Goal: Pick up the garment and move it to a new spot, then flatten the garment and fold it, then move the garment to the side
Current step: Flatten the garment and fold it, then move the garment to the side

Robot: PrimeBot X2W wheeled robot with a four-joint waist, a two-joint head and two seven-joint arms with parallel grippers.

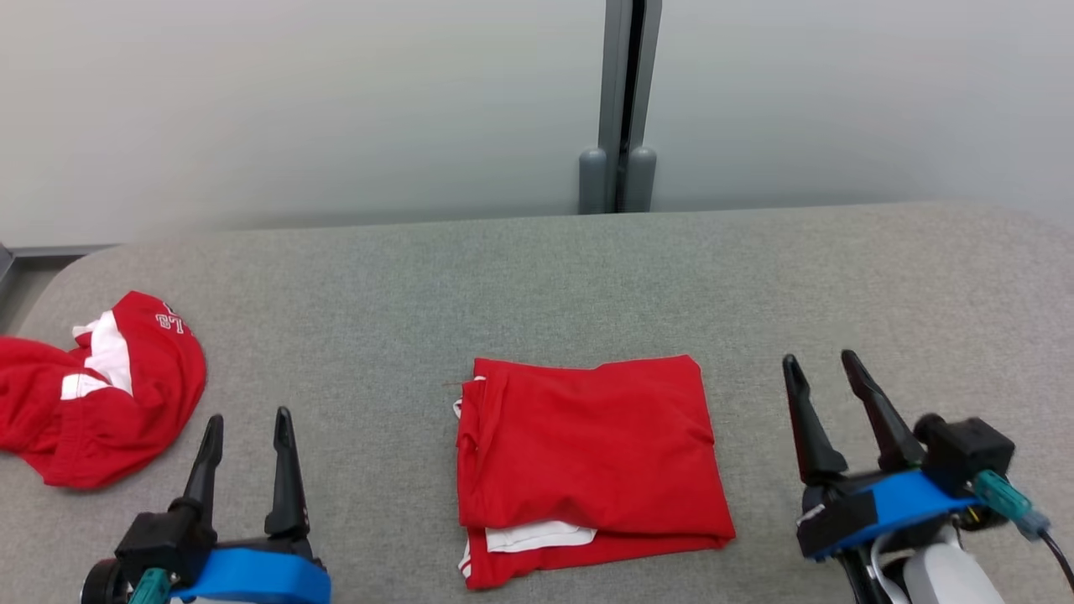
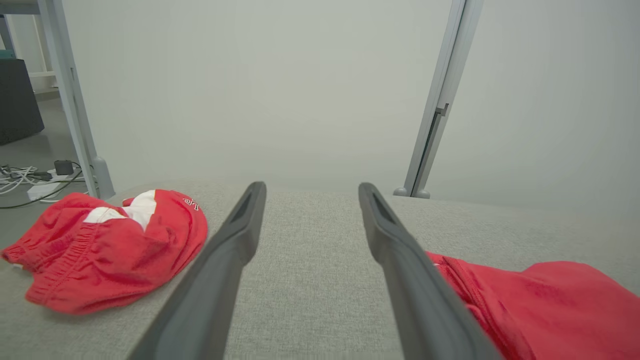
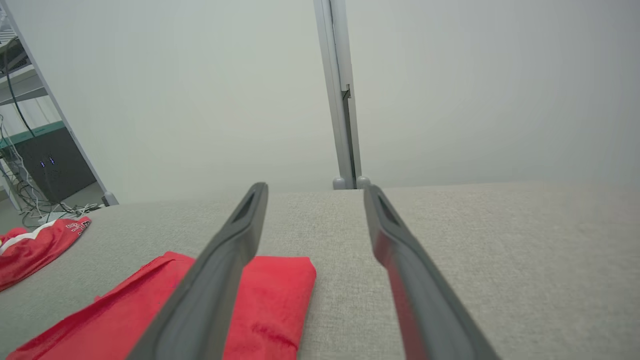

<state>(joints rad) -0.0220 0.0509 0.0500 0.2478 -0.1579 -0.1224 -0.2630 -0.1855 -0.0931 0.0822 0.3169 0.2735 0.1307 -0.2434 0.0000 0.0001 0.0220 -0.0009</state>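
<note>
your folded red fabric garment (image 1: 591, 457), white trim showing at its near edge, lies flat on the grey woven tabletop (image 1: 537, 285), between the two grippers. the left gripper (image 1: 249, 414) and right gripper (image 1: 819, 356) both stand spread and empty, clear of it. if you pinch only the top layer when moving it aside, the fold may peel open. dragging it left risks tangling with the crumpled red-and-white garment (image 1: 101, 390).

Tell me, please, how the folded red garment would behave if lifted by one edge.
The folded red garment is probably floppy: its soft, wrinkled layers would likely fall open. It looks thin, so probably light. Pushed, it may bunch rather than slide on the woven grey surface.
</note>
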